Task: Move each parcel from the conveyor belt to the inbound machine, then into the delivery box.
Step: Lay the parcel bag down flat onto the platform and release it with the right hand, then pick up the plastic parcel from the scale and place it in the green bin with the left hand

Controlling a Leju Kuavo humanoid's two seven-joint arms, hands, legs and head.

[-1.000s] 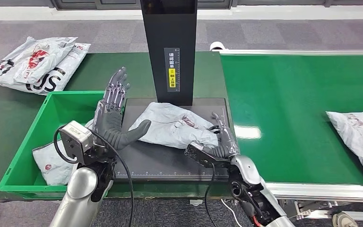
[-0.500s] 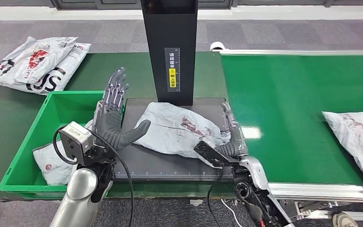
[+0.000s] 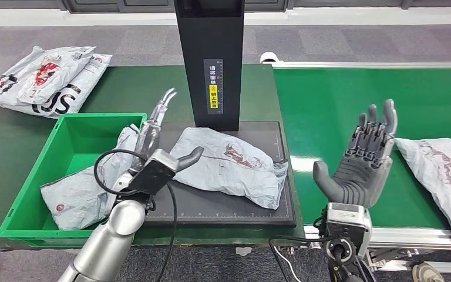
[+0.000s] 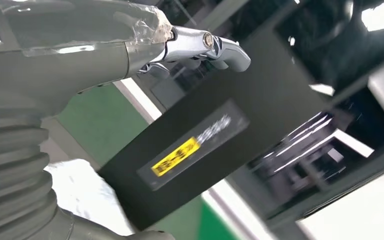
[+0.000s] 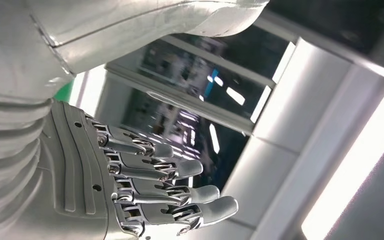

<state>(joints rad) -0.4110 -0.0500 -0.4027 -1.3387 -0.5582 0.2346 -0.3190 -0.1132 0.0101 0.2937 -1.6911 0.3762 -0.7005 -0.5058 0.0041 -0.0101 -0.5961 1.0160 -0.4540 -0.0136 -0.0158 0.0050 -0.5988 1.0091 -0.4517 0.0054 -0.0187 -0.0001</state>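
While the head view takes in the whole station, the grey parcel (image 3: pixel 229 166) lies crumpled on the black platform of the inbound machine (image 3: pixel 229 208), in front of its black column (image 3: pixel 209 59); its left end is touching the thumb of the left hand (image 3: pixel 155 138), whose fingers stretch straight out along the platform's left edge, spread and gripping nothing; the green delivery box (image 3: pixel 64 170) sits just left of the platform on the bench (image 3: pixel 123 88) and holds another grey parcel (image 3: pixel 76 191) slumped against its right wall; two more parcels (image 3: pixel 44 79) are stacked at the far left of the bench, well apart from the box; to the right runs the green conveyor belt (image 3: pixel 340 100), where a further parcel (image 3: pixel 440 176) lies at the right edge; the right hand (image 3: pixel 361 158) is raised over the belt, palm up, fingers upright and close together, empty, near that parcel but not touching it.

From the left wrist view, the column's yellow label (image 4: pixel 177 156) is seen close up, with a pale patch of parcel beside the ribbed cover and one metal fingertip (image 4: pixel 225 50) reaching past the column's edge; how the other fingers sit cannot be told there; the right wrist view adds the back of the right hand (image 5: pixel 130 185), its fingers extended side by side against blurred glass walls and bright lights.
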